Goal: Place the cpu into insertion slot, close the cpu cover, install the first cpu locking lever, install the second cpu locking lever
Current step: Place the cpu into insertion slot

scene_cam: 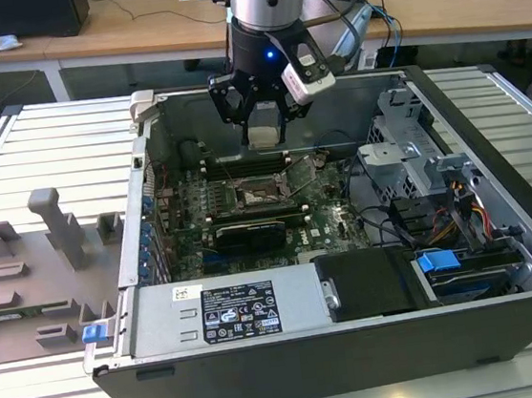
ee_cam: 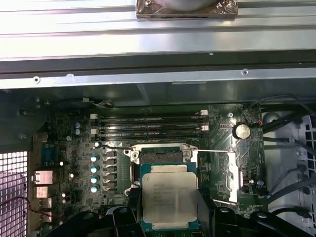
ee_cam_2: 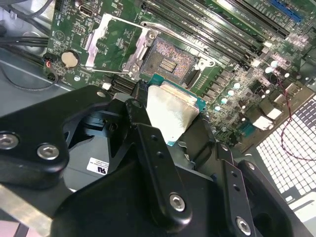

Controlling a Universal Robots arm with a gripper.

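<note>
Silver-beige cpu [ee_cam: 169, 195], clamped in the pincer [scene_cam: 263, 134]; insertion slot [ee_cam: 160, 155] open below it, cpu cover [ee_cam_2: 139, 52] raised beside. Risk: tilted or offset lowering likely bends pins [ee_cam_2: 170, 61].

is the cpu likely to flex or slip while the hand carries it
Probably stiff: the cpu is a flat metal-faced plate, showing no bend in the hand. Its smooth face and thin edges may let it slip. Likely light, being so thin.
</note>
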